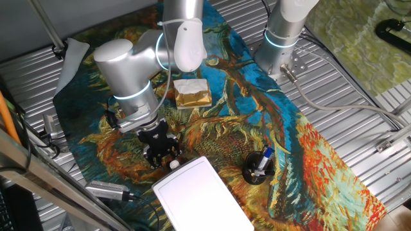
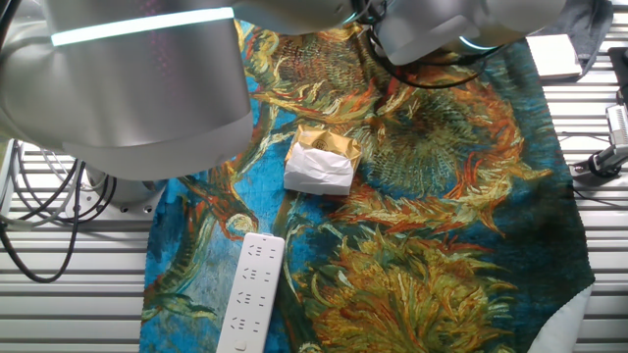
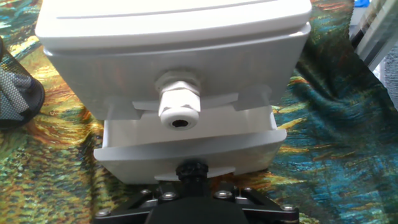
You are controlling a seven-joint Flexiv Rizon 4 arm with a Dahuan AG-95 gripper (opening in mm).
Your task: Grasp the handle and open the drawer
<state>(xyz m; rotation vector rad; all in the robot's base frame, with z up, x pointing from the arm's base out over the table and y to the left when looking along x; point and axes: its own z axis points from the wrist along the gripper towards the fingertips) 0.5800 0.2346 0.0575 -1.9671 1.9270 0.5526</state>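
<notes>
The white box [image 1: 200,194] stands at the near edge of the table on the painted cloth. In the hand view it fills the top [image 3: 174,37]. An upper drawer front carries a white round handle [image 3: 179,107]. Below it, the lower drawer [image 3: 186,149] sticks out a little from the box. My gripper [image 3: 191,170] is right against the middle of that lower drawer front, its black fingertips drawn close together where the handle sits; the black round handle itself shows just above them. In the fixed view the gripper [image 1: 161,153] is just left of the box.
A gold-and-white foil block [image 1: 192,93] lies behind the gripper, and also shows in the other fixed view [image 2: 319,167]. A black mesh cup with pens [image 1: 259,168] stands right of the box. A white power strip [image 2: 250,294] lies on the cloth. A second arm's base [image 1: 282,38] stands at the back.
</notes>
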